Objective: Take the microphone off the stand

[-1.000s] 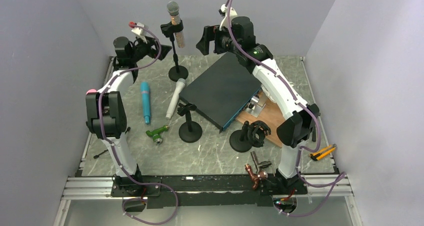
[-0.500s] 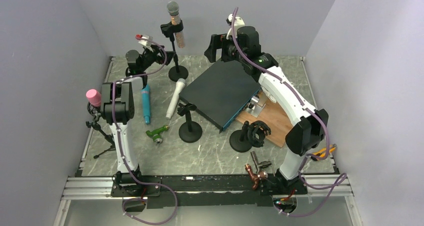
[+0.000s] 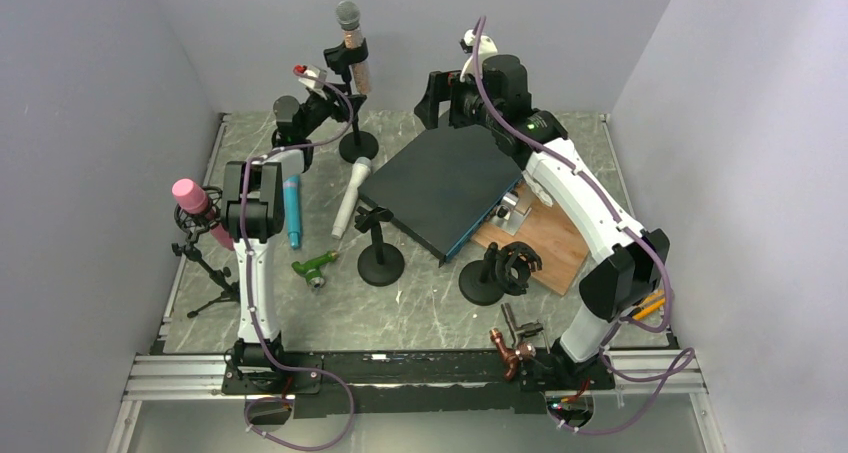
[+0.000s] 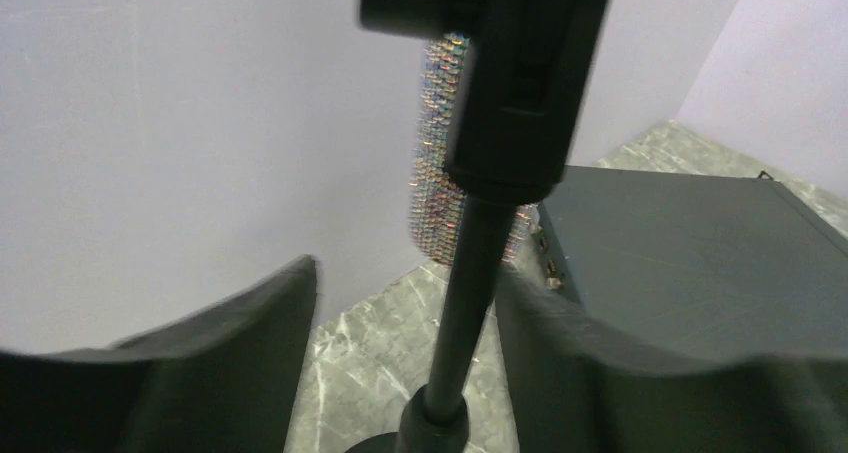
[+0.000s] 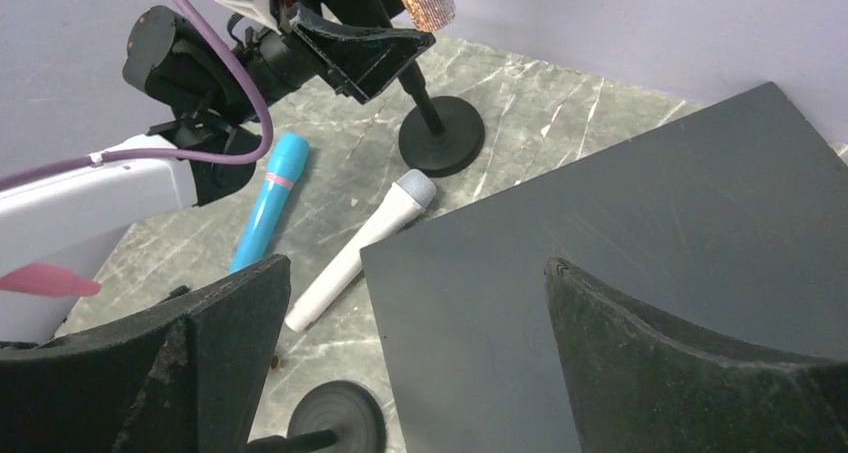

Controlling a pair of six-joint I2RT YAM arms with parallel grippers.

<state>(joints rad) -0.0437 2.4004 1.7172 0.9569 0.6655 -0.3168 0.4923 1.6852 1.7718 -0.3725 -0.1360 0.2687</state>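
My left gripper [image 3: 335,96] has advanced from the table's left side to the stand [image 3: 353,145] at the rear. Its fingers are apart and now straddle the stand pole [image 4: 468,273] below the clip [image 4: 510,83], gripping nothing. The microphone [image 3: 349,45] remains upright in that clip. My right gripper [image 3: 432,91], fingers likewise apart, has shifted slightly over the dark box [image 3: 440,183]. Judgement: approach complete; closing on the pole should steady the stand for extraction.

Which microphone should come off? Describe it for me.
Find the big dark box mid-table; behind its left corner stands a black stand. The microphone clipped on top has a glittery body, unlike the blue microphone and white microphone lying flat.
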